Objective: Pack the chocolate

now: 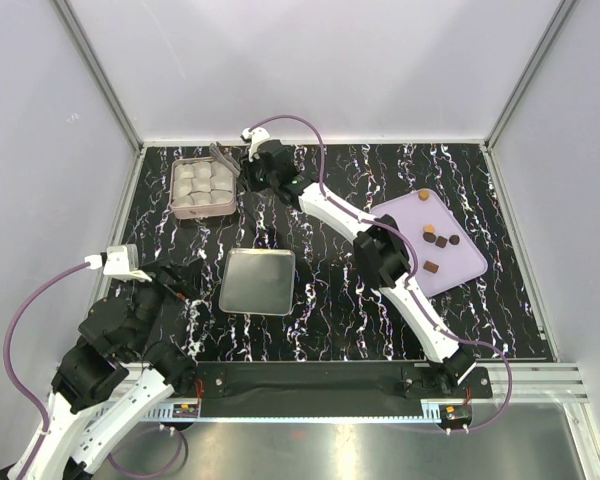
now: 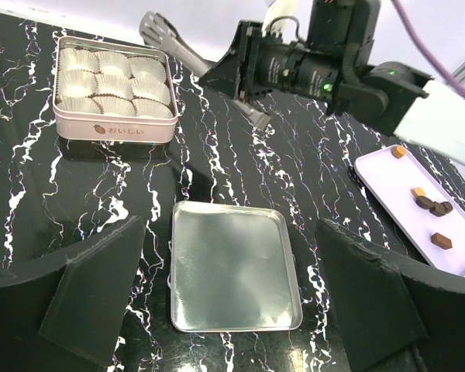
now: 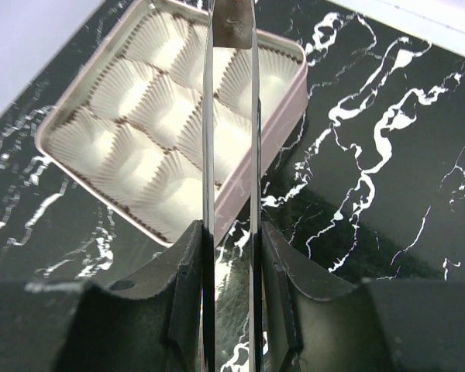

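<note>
Several small chocolates point(image 1: 441, 240), dark brown with two tan ones point(image 1: 424, 195), lie on a lilac tray point(image 1: 470, 262) at the right; they also show in the left wrist view point(image 2: 441, 240). A pink tin point(image 1: 202, 213) of empty white paper cups stands at the back left. My right gripper point(image 1: 255, 160) is shut on metal tongs point(image 3: 208, 116), whose tips hang over the tin's back right corner; nothing shows between the tips. My left gripper point(image 1: 175, 280) is open and empty, just left of the silver lid point(image 2: 232, 267).
The silver lid point(image 1: 258, 281) lies flat in the middle of the black marbled table point(image 1: 330, 320). The right arm point(image 1: 330, 210) stretches diagonally from the near right to the back left. White walls close in the table on three sides.
</note>
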`<action>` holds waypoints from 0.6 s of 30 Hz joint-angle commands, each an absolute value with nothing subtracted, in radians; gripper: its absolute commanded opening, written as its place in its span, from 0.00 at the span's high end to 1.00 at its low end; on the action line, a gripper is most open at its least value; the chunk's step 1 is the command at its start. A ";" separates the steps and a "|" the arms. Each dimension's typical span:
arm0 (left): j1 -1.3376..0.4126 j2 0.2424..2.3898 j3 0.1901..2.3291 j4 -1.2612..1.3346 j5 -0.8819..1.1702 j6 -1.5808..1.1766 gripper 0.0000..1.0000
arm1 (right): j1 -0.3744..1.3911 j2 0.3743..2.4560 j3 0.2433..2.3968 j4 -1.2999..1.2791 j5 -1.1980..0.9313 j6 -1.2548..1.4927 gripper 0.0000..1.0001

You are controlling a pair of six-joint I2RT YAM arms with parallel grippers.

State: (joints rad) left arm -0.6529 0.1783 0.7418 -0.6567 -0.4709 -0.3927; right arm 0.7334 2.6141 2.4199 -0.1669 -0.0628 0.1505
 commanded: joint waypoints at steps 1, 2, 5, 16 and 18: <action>-0.652 0.190 0.736 -0.607 -0.471 -0.391 0.01 | 0.750 2.643 2.467 -0.117 -0.035 0.107 0.66; -0.652 0.189 0.736 -0.606 -0.471 -0.391 0.01 | 0.750 2.649 2.470 -0.117 -0.028 0.104 0.66; -0.652 0.189 0.736 -0.606 -0.471 -0.393 0.01 | 0.750 2.663 2.479 -0.123 -0.011 0.087 0.64; -0.652 0.195 0.736 -0.603 -0.472 -0.388 0.01 | 0.750 2.671 2.473 -0.110 0.018 0.057 0.57; -0.652 0.193 0.735 -0.601 -0.472 -0.388 0.01 | 0.750 2.669 2.471 -0.110 0.023 0.055 0.54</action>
State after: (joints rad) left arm -0.6529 0.1810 0.7418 -0.6567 -0.4709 -0.3923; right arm 0.7403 2.6740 2.4218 -0.1616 -0.0139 0.0780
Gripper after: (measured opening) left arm 0.988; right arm 0.455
